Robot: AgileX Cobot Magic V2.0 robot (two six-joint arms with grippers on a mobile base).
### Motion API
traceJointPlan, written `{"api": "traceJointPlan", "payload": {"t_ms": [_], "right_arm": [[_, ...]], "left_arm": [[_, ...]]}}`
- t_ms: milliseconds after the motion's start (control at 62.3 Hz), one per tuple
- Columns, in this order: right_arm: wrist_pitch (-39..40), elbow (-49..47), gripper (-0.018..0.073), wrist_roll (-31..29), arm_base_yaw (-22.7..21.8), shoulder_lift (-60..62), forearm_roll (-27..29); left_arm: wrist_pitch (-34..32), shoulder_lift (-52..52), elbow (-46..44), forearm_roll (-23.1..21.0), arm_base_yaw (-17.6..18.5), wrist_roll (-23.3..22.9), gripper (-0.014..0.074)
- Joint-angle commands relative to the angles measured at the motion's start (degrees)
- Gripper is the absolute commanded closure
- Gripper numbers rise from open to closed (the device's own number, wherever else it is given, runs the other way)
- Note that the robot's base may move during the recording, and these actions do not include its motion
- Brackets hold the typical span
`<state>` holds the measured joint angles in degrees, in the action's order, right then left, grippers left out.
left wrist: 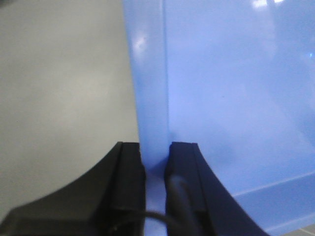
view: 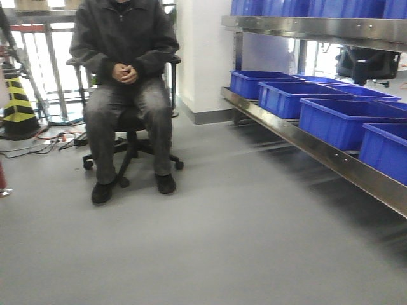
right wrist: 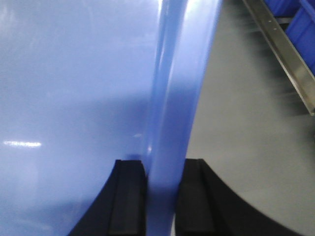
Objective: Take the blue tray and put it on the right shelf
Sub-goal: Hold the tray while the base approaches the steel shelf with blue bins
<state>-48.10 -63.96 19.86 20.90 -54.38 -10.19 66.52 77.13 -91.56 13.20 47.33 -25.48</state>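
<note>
The light-blue tray (left wrist: 231, 98) fills the right part of the left wrist view. My left gripper (left wrist: 155, 150) is shut on its left rim, one black finger on each side of the wall. In the right wrist view the same blue tray (right wrist: 74, 98) fills the left part, and my right gripper (right wrist: 162, 167) is shut on its right rim. Grey floor shows under the tray in both wrist views. The right shelf (view: 318, 149), a shiny steel rack with a wide front rail, runs along the right of the front view, and its rail (right wrist: 280, 49) shows at the upper right of the right wrist view. Neither gripper nor the tray shows in the front view.
Several deep dark-blue bins (view: 343, 117) fill the lower rack level, and more stand on the upper level (view: 318, 7). A person sits on an office chair (view: 127, 82) at the back left. A striped cone (view: 18, 101) and floor cables (view: 44, 143) lie at the far left.
</note>
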Motion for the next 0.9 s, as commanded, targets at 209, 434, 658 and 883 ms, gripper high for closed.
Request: {"api": "traceJointPlan", "payload": {"t_ms": [209,434,658,883], "right_arm": [[7.75,-1.97,0.0501,-1.33,0.23,1.10,1.79],[7.75,-1.97,0.0501,-1.33,0.23,1.10,1.79],[7.75,-1.97,0.0501,-1.33,0.23,1.95,1.79],[7.75,-1.97,0.0501,-1.33,0.23,3.32,1.79]], "left_arm": [[-4.48,1.18,-1.72,-0.35,4.22,2.15,0.0645],[-4.99,1.18,-1.72,0.47,4.22,2.15,0.0645],[-5.12,1.18,-1.72,0.37,4.22,2.15,0.0645],[-5.58,1.18,-1.72,-0.38,4.22,2.15,0.0645]]}}
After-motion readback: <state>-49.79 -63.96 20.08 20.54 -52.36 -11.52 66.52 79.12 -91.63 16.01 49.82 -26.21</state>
